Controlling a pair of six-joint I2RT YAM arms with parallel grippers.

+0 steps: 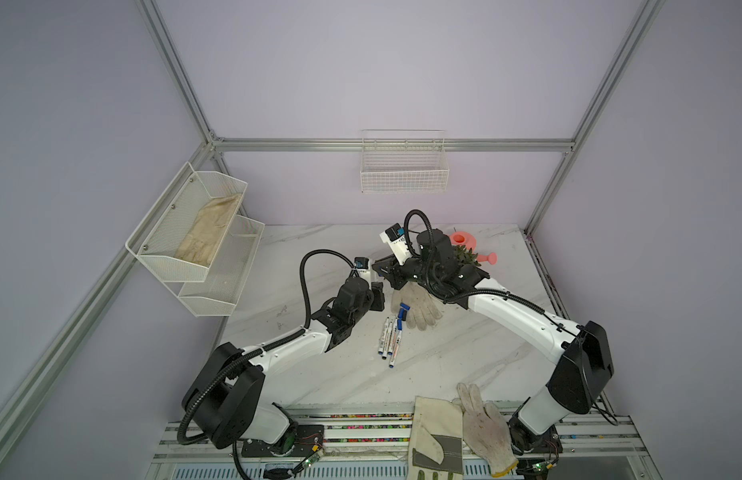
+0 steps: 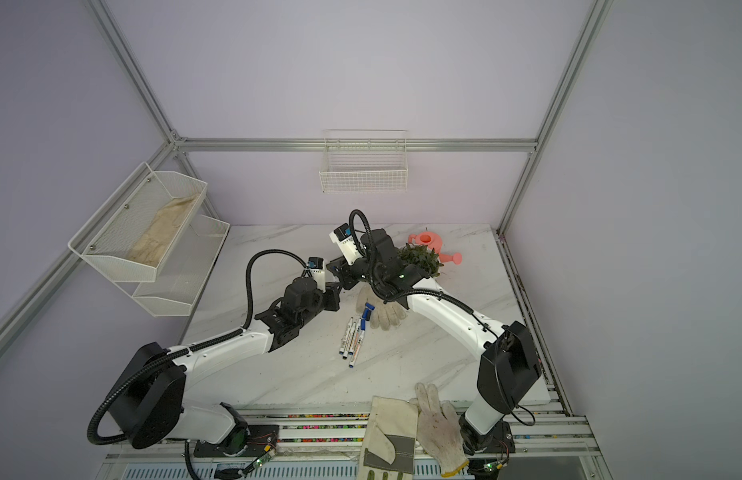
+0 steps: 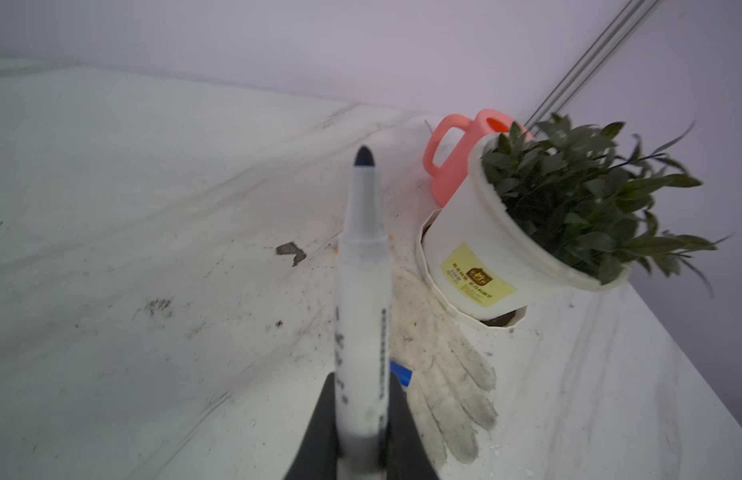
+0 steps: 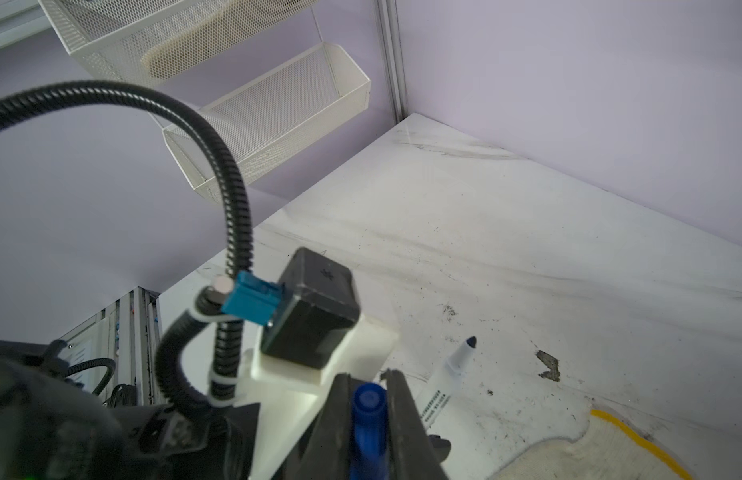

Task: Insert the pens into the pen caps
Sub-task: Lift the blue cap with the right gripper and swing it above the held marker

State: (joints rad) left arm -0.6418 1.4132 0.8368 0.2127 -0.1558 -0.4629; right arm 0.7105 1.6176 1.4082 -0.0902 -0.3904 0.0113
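— What do you have in hand?
— My left gripper (image 3: 359, 415) is clamped on an uncapped pen (image 3: 363, 291), its dark tip toward the desk's (image 1: 465, 353) far edge. My right gripper (image 4: 368, 390) pinches a blue cap (image 4: 367, 432).
— And the rest?
— Mid-desk, the other pens (image 1: 389, 338) lie beside a knitted glove (image 1: 419, 307).

Both arms reached in from the table's (image 1: 465, 365) near edge, elbows bent, their grippers close together above its middle. The left gripper (image 3: 363, 380) was clamped on a pen (image 3: 363, 291). The right gripper (image 4: 368, 380) pinched a blue cap (image 4: 367, 415).
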